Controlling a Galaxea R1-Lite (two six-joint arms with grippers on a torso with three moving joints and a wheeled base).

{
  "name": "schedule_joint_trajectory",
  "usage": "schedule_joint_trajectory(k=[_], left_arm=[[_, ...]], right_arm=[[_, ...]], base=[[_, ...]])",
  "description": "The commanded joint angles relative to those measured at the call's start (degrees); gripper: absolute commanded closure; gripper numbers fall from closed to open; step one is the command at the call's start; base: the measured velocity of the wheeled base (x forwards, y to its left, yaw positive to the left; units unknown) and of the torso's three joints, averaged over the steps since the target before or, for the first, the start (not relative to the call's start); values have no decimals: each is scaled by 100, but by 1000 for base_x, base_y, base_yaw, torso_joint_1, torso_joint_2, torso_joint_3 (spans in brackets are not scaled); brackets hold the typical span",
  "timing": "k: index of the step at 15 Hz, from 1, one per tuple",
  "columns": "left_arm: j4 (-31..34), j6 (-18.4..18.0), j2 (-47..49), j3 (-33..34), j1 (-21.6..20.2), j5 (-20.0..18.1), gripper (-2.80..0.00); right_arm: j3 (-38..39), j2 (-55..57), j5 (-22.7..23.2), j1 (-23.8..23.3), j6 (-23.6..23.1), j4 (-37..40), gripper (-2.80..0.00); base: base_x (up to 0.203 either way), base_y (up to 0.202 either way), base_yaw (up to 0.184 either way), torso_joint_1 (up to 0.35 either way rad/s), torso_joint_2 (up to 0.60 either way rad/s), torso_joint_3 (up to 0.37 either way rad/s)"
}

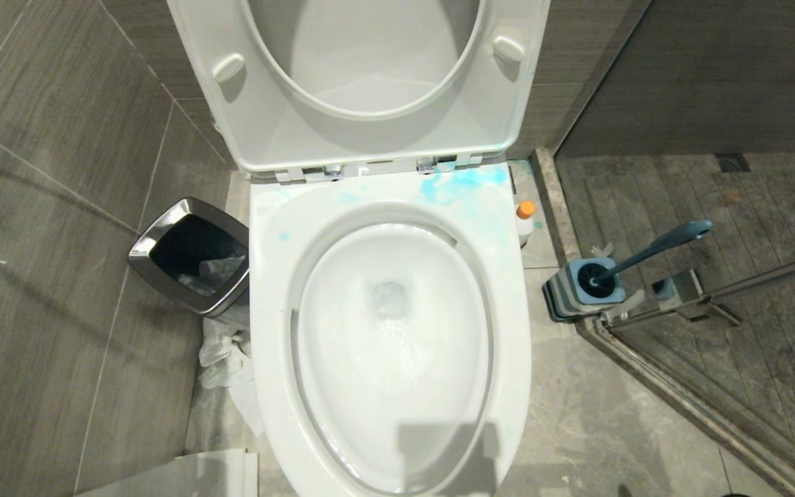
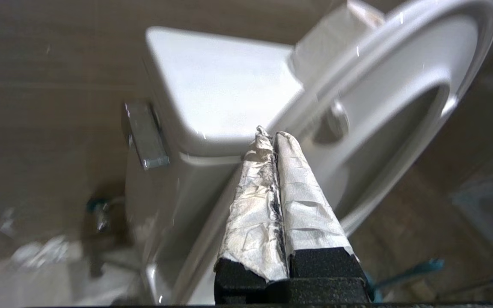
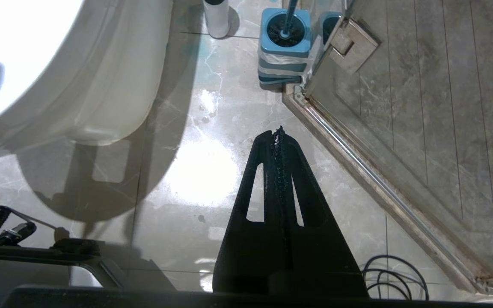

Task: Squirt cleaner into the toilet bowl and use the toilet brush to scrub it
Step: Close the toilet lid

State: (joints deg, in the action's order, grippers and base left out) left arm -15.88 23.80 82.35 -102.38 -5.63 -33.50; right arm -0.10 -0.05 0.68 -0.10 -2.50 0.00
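My right gripper [image 3: 279, 130] hangs low over the floor, fingers pressed together, holding nothing. My left gripper [image 2: 271, 136], its fingers wrapped in pale tape, is likewise closed and empty, up by the raised seat. The toilet bowl [image 1: 273, 276] sits centre, blue smears on its far rim. Right of it the cleaner [image 1: 525, 219] stands on the floor; further right, the toilet brush [image 1: 653, 250] leans in its holder [image 1: 563, 293]. With fingers closed, I could knock the small bottle over instead of gripping it.
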Motion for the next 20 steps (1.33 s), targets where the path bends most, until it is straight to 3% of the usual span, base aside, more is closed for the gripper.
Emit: schedule_joint_trajectory(k=[1, 5, 8, 11, 14, 17, 20], left_arm=[[-983, 887, 1100, -732, -26, -129, 0], [-3484, 1943, 1993, -1001, 82, -418, 0], [-3951, 2112, 2219, -1013, 374, -438, 0], [-3967, 2036, 2302, -1012, 597, -430, 0], [-3942, 1579, 2345, -1012, 872, -411, 0], [-3841, 1350, 2349, -1012, 993, -332, 0], [-3006, 649, 2350, -1014, 994, 169, 0]], right_arm=[[1, 5, 2, 1, -5, 0, 0], [1, 5, 2, 1, -5, 0, 0], [1, 5, 2, 1, -5, 0, 0], [1, 5, 2, 1, -5, 0, 0], [1, 5, 2, 1, -5, 0, 0], [1, 5, 2, 1, -5, 0, 0], [1, 5, 2, 1, -5, 0, 0]], base=[[0, 0, 0, 0, 0, 0], [0, 0, 0, 0, 0, 0], [0, 0, 0, 0, 0, 0], [0, 0, 0, 0, 0, 0], [0, 0, 0, 0, 0, 0], [0, 0, 0, 0, 0, 0], [0, 0, 0, 0, 0, 0]])
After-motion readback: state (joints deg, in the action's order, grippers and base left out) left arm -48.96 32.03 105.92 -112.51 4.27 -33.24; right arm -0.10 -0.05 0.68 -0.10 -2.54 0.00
